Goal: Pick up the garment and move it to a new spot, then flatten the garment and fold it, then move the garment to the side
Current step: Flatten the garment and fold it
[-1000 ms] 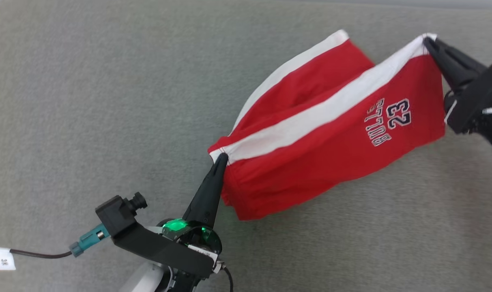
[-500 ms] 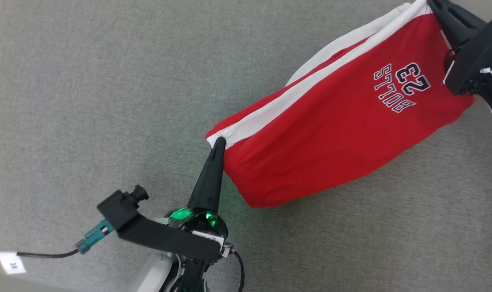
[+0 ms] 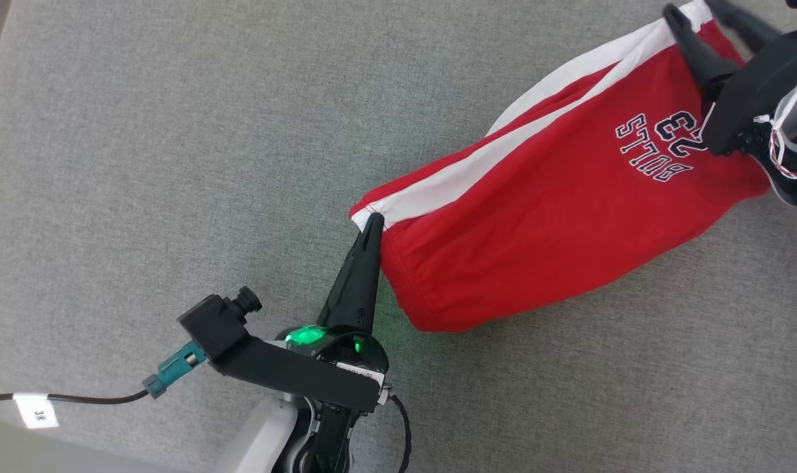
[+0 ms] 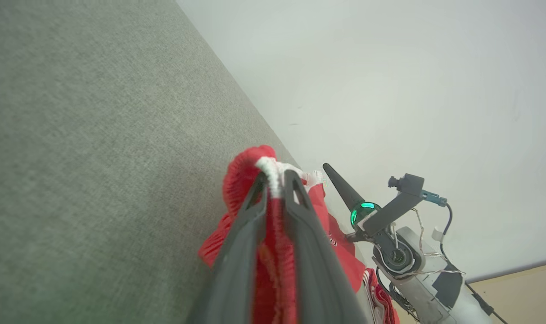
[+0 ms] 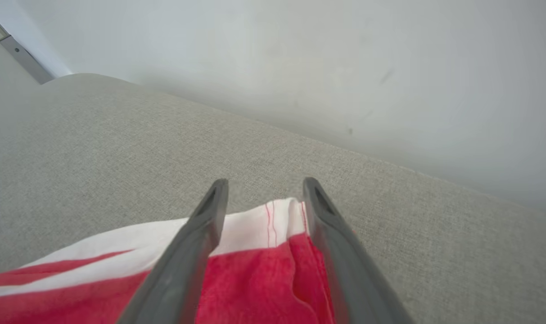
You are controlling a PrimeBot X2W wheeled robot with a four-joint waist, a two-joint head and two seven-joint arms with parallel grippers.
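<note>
Shorts (image 3: 556, 223) placing step: your right gripper (image 5: 266, 182) stood spread, hem (image 5: 277, 213) loose between its fingers (image 5: 200, 243); left gripper (image 4: 275, 176) clamped waistband (image 4: 268, 165) at its tips. Next called for left release, flattening

I'm looking at a grey cloth surface (image 3: 175, 164); red shorts (image 3: 536, 249) are lying on it, towards my right.

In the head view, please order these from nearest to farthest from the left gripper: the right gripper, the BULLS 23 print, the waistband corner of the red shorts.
1. Waistband corner of the red shorts: between the left gripper's fingers.
2. BULLS 23 print: farther along the shorts, upper right.
3. Right gripper: beyond the print, top right edge.
</note>
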